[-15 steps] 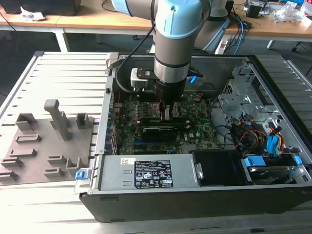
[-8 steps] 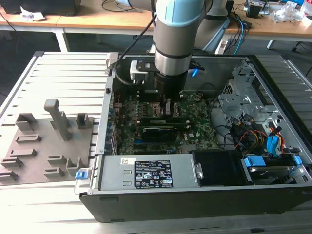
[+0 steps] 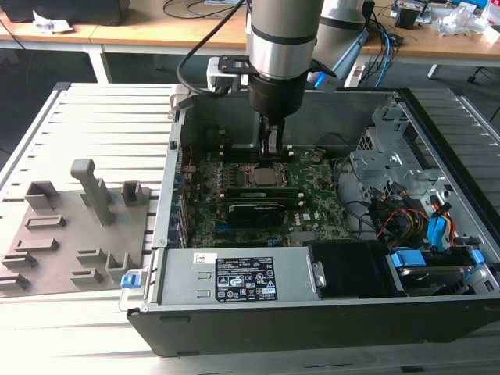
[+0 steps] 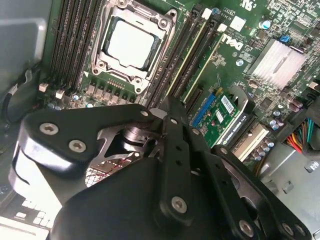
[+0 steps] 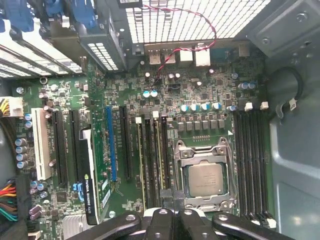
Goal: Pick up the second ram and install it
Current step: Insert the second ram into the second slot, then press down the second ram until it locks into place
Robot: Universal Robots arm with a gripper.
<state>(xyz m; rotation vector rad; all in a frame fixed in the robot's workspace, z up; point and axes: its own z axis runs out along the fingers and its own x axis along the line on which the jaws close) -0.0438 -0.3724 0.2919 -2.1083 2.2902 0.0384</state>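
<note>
Hanging over the open computer case point(image 3: 437, 156) in the exterior view, the gripper point(image 3: 270, 150) sits just above the processor socket point(image 3: 264, 176), fingers pressed together; two RAM sticks stand in slots near-side of the socket, the second ram point(image 3: 262, 190) among them; 2nd wrist view: closed gripper point(image 4: 167, 107) beside the seated second ram point(image 4: 187, 65) on the motherboard point(image 4: 250, 30); 1st wrist view: gripper point(image 5: 175, 210) low, graphics card point(image 5: 92, 185) upright.
</note>
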